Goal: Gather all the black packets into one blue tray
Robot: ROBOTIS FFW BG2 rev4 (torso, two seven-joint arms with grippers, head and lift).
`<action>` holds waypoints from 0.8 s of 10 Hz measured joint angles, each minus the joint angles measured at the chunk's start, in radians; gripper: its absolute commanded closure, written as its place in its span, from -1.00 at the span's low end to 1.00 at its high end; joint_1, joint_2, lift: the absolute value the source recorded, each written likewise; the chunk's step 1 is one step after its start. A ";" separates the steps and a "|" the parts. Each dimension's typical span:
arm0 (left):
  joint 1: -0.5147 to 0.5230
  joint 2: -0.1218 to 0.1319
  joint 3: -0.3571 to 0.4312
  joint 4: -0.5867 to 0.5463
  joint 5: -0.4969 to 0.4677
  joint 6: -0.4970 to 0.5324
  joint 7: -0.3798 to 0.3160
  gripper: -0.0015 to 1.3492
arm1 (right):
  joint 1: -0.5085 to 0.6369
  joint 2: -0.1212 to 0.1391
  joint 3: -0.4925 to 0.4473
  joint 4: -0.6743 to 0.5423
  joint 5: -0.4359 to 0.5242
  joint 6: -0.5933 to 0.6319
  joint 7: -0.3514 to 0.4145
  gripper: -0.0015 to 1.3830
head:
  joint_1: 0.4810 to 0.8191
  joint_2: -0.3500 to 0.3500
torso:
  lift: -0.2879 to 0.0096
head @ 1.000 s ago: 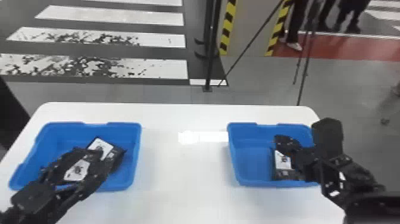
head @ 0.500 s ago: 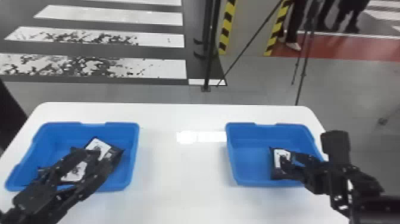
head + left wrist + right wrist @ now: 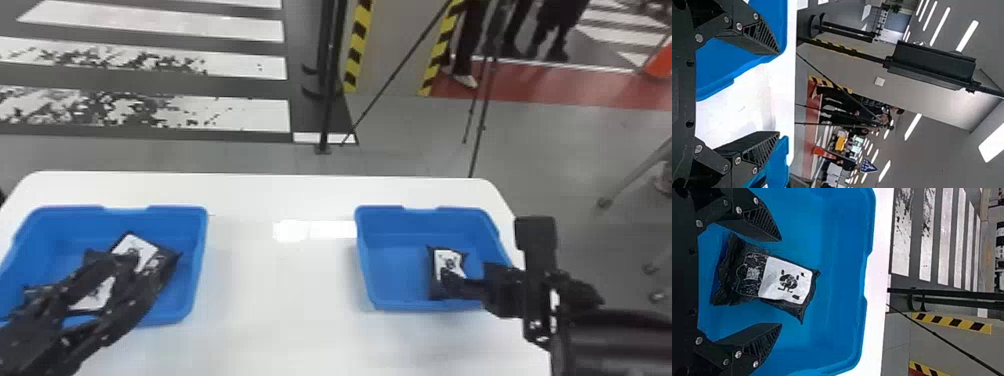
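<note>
In the head view, my left gripper (image 3: 142, 265) hangs over the left blue tray (image 3: 202, 250), above two black packets with white labels: one packet (image 3: 135, 247) toward the back, another (image 3: 95, 297) partly hidden by its fingers. The left wrist view shows that gripper (image 3: 779, 92) open, nothing between its fingertips. My right gripper (image 3: 452, 282) reaches over the right blue tray (image 3: 367, 265), covering part of a single black packet (image 3: 442, 257). Seen from the right wrist, the gripper (image 3: 781, 282) is open, its fingers on either side of the packet (image 3: 785, 280), not touching it.
Both trays stand on a white table (image 3: 280, 300), with a wide gap of tabletop between them. Behind the table's far edge are a black stand (image 3: 325, 100) and thin tripod legs (image 3: 482, 115).
The head view has shifted slightly, moving both trays left in it. My right gripper has shifted and turned over its packet, its fingers now nearer the packet's front part. The left gripper stays over its tray.
</note>
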 measured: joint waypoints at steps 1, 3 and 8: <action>0.000 0.001 -0.001 0.002 0.001 0.003 0.000 -0.50 | -0.016 -0.003 0.005 0.022 -0.007 0.024 0.004 -0.61 | 0.27 -0.50 | 0.20; 0.001 0.001 0.000 0.005 0.007 0.009 -0.001 -0.49 | -0.038 -0.007 0.011 0.068 -0.011 0.073 0.009 -0.61 | 0.27 -0.49 | 0.20; -0.006 0.003 -0.007 0.010 0.011 0.013 -0.003 -0.48 | -0.171 -0.029 0.023 0.291 -0.001 0.066 0.018 0.52 | 0.27 -0.51 | 0.20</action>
